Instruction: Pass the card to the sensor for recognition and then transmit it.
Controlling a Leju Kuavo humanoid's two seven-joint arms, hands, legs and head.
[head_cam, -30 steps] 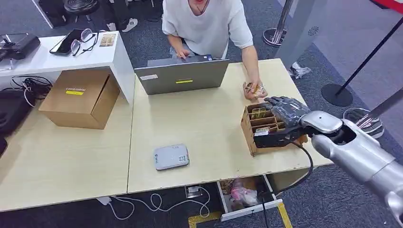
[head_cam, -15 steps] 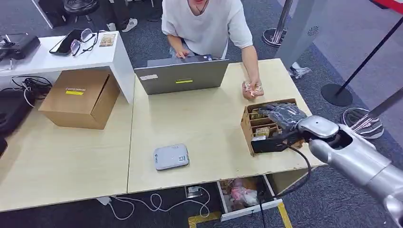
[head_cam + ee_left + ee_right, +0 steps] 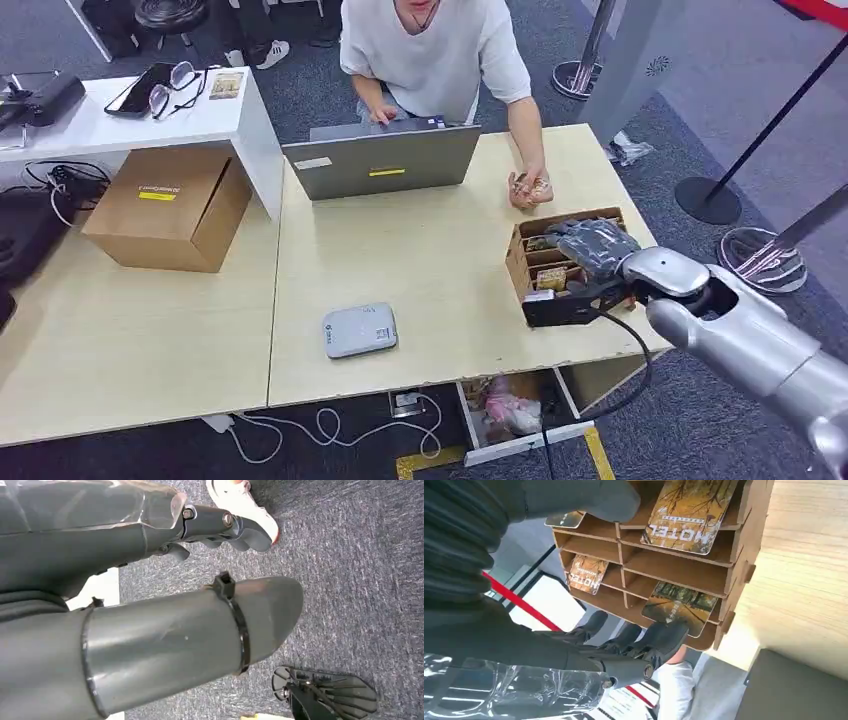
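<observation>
Several cards [image 3: 685,516] slotted in cardboard rack [image 3: 524,262] for easy picking; right hand [image 3: 592,245] poised over it, fingers spread, holding nothing; sensor [image 3: 360,330] waiting on tabletop [image 3: 430,250]

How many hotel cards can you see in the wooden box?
4 in the right wrist view: one big in a front slot, one under the thumb, one small deeper in, one by the robot hand's fingertips. More may be hidden behind the robot hand.

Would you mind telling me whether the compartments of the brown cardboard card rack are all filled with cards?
No, partly filled. The brown cardboard card rack holds printed hotel cards in some slots, while other compartments are bare.
</observation>
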